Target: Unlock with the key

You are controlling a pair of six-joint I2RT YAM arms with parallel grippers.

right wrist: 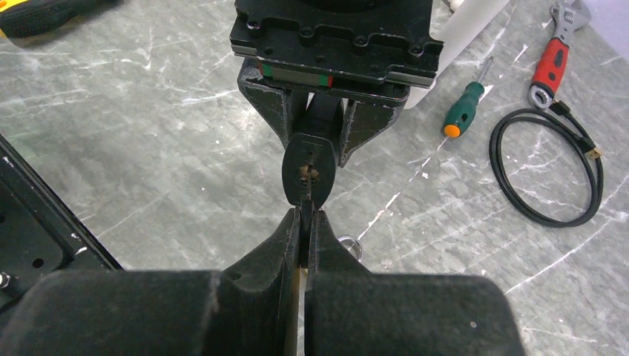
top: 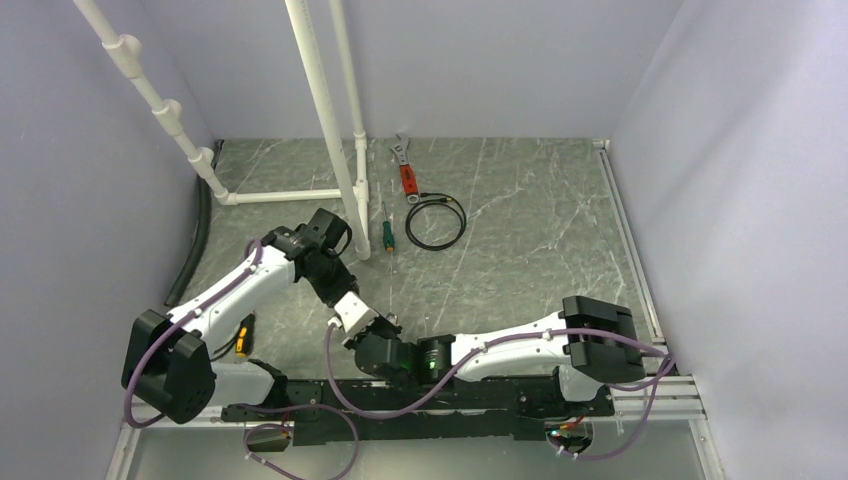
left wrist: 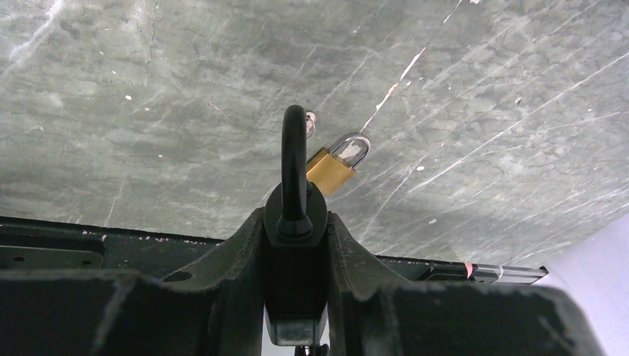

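From above, the two arms met over the near middle of the grey marbled counter (top: 520,250). The left end effector (top: 352,301) and the right end effector (top: 384,343) were tip to tip; what lay between them was too small to tell here. Farther back lay a green-handled screwdriver (top: 387,232), just beside a white pipe frame (top: 330,110). A coiled black cable (top: 435,220) and a red-handled adjustable wrench (top: 405,170) lay to its right. A yellow-and-black tool (top: 243,335) lay next to the left arm.

In the left wrist view, the left end effector was clamped on the body of a black padlock (left wrist: 294,211). The padlock's black shackle stood up beyond the fingertips, in its closed position. Past it, a brass padlock (left wrist: 330,169) with a silver shackle lay on the counter, apart from the black one.

In the right wrist view, the right end effector's fingers were pressed together with only a thin slit between them. Their tips sat right at the lower end of the black padlock's keyhole face, which pointed toward this camera. The key could not be made out in any view, and whether it sat between those closed fingers could not be told. A silver shackle showed on the counter just right of the fingertips.
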